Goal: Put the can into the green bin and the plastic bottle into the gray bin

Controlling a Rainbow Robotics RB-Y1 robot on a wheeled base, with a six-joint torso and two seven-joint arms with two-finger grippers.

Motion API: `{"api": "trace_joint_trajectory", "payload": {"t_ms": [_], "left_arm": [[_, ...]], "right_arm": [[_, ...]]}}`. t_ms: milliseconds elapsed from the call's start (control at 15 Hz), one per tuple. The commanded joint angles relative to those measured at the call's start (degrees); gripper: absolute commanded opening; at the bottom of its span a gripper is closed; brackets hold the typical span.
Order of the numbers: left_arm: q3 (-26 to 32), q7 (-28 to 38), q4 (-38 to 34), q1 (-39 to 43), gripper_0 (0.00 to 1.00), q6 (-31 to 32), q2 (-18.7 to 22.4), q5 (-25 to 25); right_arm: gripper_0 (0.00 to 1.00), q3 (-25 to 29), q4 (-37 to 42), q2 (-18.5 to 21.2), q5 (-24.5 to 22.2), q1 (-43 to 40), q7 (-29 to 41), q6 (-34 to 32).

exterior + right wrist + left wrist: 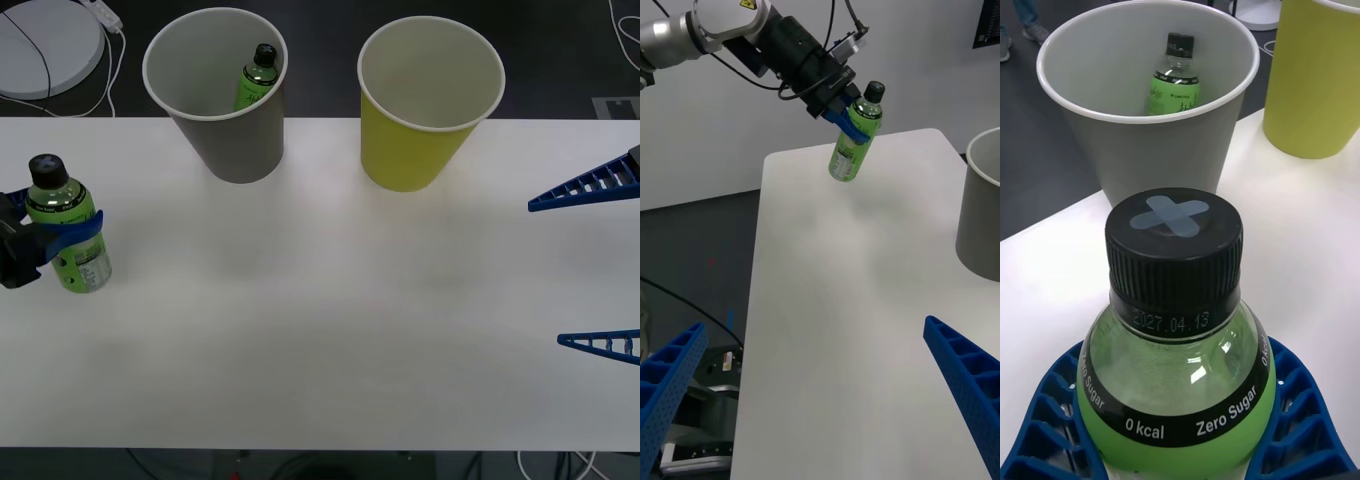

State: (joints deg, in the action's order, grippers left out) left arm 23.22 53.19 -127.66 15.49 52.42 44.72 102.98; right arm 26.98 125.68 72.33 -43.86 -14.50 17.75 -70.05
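Observation:
My left gripper (pixel 62 238) is shut on a plastic bottle (pixel 66 225) of green drink with a black cap, holding it slightly tilted over the table's far left end. From the right wrist, that bottle (pixel 855 136) hangs well above the tabletop. Another plastic bottle (pixel 257 78) leans inside the gray bin (pixel 235 140) at the back left. To its right stands the green bin (pixel 410 150), whose inside looks bare. Over the table's right edge, my right gripper (pixel 595 265) is open and holds nothing. The can is out of view.
A white round disc (pixel 45 45) with a cable lies on the floor beyond the table's back left corner. The white tabletop (pixel 320 330) stretches bare between the two arms. Both bins stand close to the back edge.

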Motion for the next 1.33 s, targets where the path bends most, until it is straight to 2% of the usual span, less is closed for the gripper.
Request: {"api": "trace_joint_trajectory", "payload": {"t_ms": [67, 333, 600, 1333], "left_arm": [[1.83, 1.48, -0.04, -2.22, 0.0, 3.83, 0.02, 0.99], [3.41, 3.59, -0.04, -6.17, 0.0, 7.61, 0.02, 3.1], [3.32, 5.87, 0.04, -9.07, 0.0, 7.96, 0.02, 5.21], [3.85, 11.32, 0.83, -23.49, 0.0, 25.45, 0.2, 9.08]], "right_arm": [[1.0, 0.0, 0.0, 0.0, 0.0, 0.0, 0.0, 0.0], [1.0, 0.0, 0.0, 0.0, 0.0, 0.0, 0.0, 0.0], [1.0, 0.0, 0.0, 0.0, 0.0, 0.0, 0.0, 0.0], [1.0, 0.0, 0.0, 0.0, 0.0, 0.0, 0.0, 0.0]]}}
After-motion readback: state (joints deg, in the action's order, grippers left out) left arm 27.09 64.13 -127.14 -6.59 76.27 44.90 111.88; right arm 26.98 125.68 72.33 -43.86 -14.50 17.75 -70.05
